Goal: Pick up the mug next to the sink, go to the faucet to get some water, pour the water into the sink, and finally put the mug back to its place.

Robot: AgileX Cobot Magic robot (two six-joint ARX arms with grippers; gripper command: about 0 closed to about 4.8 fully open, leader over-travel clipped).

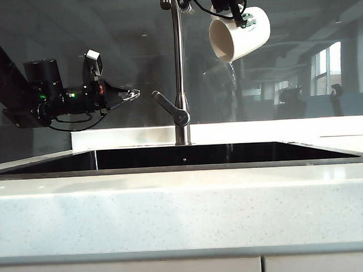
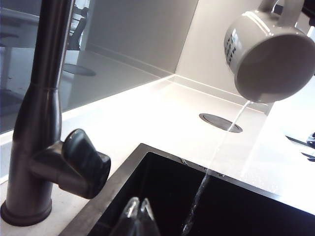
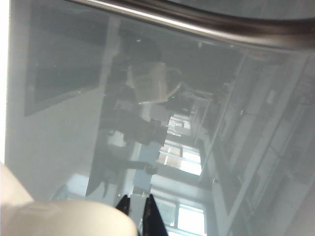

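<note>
The white mug [image 1: 240, 34] with the green logo hangs tilted, mouth down to the left, high over the right part of the sink [image 1: 50, 169]. A thin stream of water [image 1: 232, 91] falls from its lip into the dark basin. My right gripper [image 1: 236, 7] is shut on the mug's handle at the top edge of the exterior view. The right wrist view shows the mug's body [image 3: 64, 216] beside the right gripper [image 3: 138, 201]. The faucet [image 1: 178, 64] stands at the middle back. Left of its lever, my left gripper [image 1: 131, 95] hangs shut and empty.
A dark glass panel [image 1: 287, 77] backs the white countertop [image 1: 184, 208]. In the left wrist view, the lever [image 2: 86, 162] is close to the left gripper [image 2: 139, 209], and a round cover [image 2: 220, 122] lies in the countertop behind the sink [image 2: 113, 194].
</note>
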